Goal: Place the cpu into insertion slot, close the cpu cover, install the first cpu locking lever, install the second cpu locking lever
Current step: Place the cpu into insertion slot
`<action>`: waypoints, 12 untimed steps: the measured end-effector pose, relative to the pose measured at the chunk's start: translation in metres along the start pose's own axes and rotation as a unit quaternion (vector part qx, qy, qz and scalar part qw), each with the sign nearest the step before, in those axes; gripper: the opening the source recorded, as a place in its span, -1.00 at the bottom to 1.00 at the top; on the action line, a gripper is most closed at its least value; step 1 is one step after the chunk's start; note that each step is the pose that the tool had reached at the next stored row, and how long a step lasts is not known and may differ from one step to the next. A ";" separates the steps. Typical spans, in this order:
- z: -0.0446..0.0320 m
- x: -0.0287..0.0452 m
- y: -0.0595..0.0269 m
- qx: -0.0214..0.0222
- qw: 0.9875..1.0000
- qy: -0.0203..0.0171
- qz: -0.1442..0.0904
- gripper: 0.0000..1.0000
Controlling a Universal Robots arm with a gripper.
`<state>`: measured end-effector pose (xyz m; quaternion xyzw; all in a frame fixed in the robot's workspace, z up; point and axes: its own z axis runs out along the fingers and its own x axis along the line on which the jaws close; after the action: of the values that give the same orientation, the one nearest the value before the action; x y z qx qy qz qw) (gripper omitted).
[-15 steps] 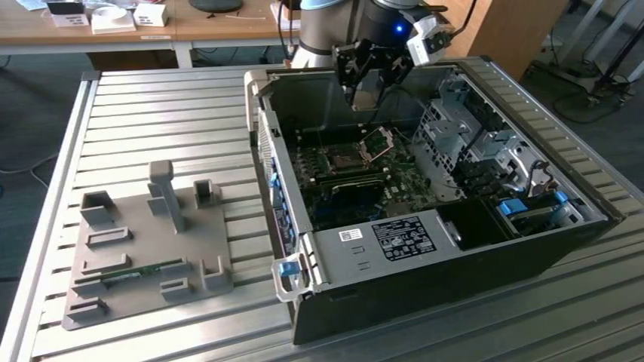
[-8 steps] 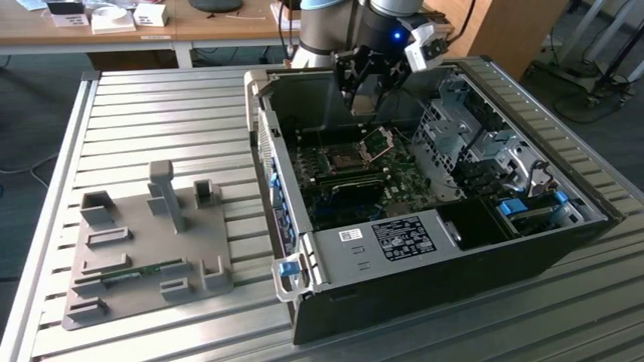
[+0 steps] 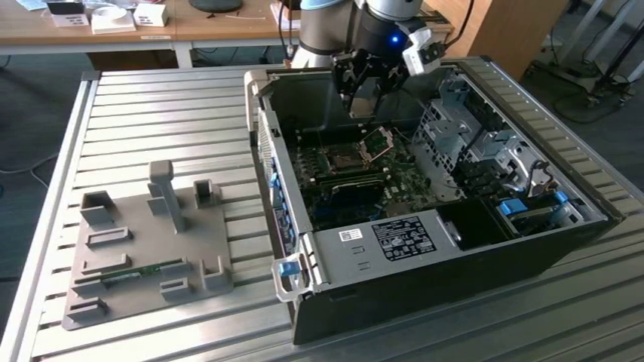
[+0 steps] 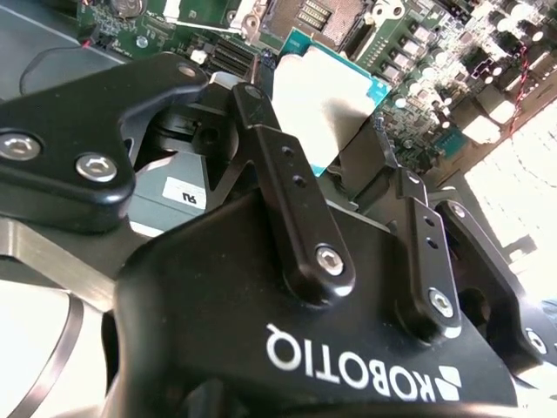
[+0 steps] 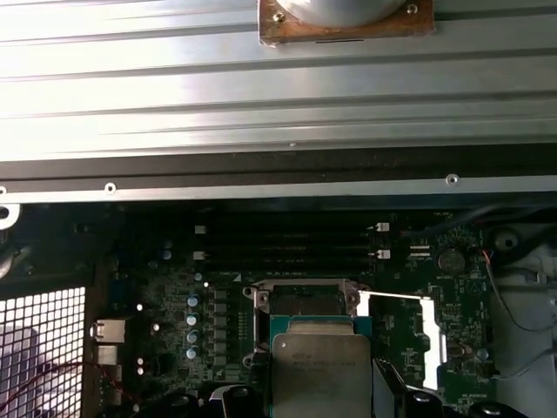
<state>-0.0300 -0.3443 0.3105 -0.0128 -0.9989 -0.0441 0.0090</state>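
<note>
Nearest, on the slatted table [image 3: 151, 113], a grey fixture plate [image 3: 141, 219] sits to the exterior view's left of the open case [image 3: 423, 294]. Farther in, over the motherboard [image 3: 348, 188], the gripper [image 3: 364, 105] hangs above the socket [image 3: 345, 160], and the cpu cover [image 3: 378, 139] is swung open. In the second wrist view the fingers [image 4: 291, 187] are closed partway, pinching the cpu [image 4: 322, 100] by its edges. The cpu is clear of the board and not yet seated. I'd judge the first step, placing, is in hand. Seating calls for squaring the chip over the socket and lowering it level.
</note>
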 end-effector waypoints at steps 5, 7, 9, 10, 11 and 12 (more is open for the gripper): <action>0.0058 0.0029 -0.0006 0.000 1.000 0.000 0.000 0.08; 0.0089 0.0038 -0.0009 0.000 1.000 0.000 0.000 0.08; 0.0098 0.0042 -0.0010 0.000 1.000 0.000 0.000 0.08; 0.0098 0.0042 -0.0010 0.000 1.000 0.000 0.000 0.08; 0.0098 0.0042 -0.0010 0.000 1.000 0.000 0.000 0.08; 0.0099 0.0043 -0.0010 0.000 1.000 0.000 0.000 0.08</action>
<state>-0.0345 -0.3443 0.3007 -0.0128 -0.9989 -0.0439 0.0089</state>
